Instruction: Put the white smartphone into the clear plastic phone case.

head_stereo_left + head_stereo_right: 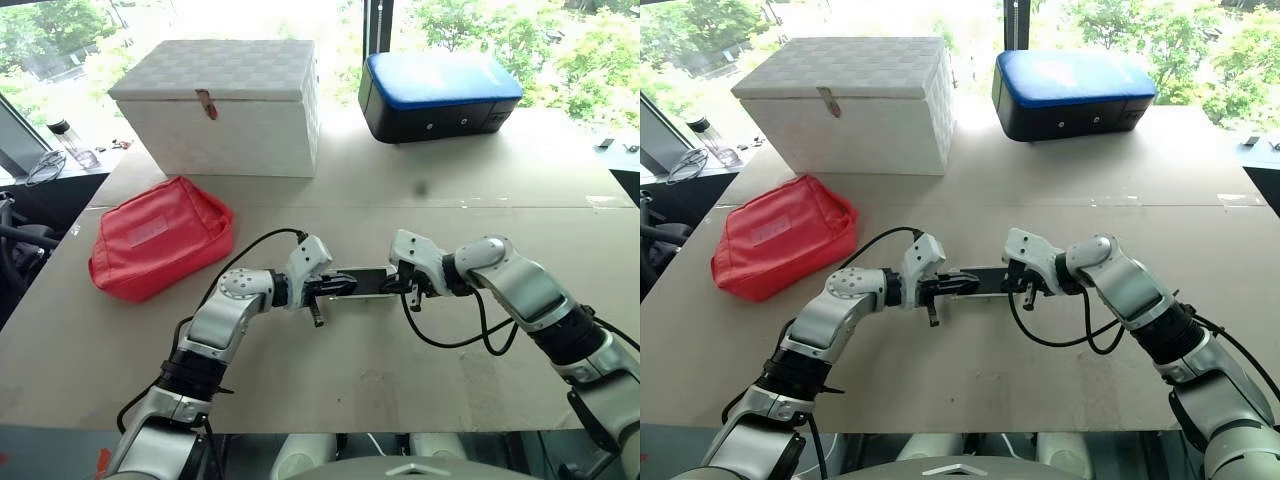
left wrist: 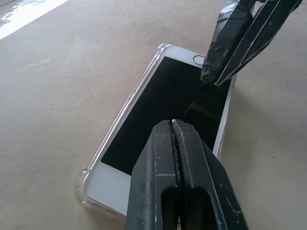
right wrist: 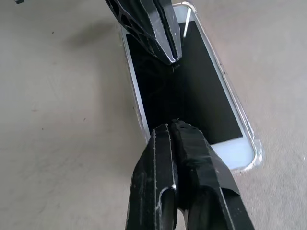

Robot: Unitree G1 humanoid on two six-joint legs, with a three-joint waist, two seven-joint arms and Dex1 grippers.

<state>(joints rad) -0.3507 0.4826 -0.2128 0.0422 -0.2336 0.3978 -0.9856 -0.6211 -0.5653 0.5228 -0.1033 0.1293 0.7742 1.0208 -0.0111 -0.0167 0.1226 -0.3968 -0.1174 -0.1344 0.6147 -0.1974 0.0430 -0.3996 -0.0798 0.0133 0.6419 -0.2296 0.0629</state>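
The white smartphone (image 2: 158,110) lies screen up on the table, between my two hands, with its dark glass facing me. It sits inside the clear plastic phone case (image 2: 84,186), whose rim and bumped corners show around its edges. My left gripper (image 2: 172,124) is shut, its closed tips over the screen near one end. My right gripper (image 3: 171,126) is shut too, tips down on the screen toward the other end. From the head camera the phone (image 1: 368,282) spans the gap between left gripper (image 1: 335,286) and right gripper (image 1: 397,284).
A red pouch (image 1: 160,238) lies at the left of the table (image 1: 400,380). A white box (image 1: 225,105) with a latch stands at the back left, and a blue-topped black case (image 1: 435,95) at the back right. A bottle (image 1: 70,140) stands beyond the left edge.
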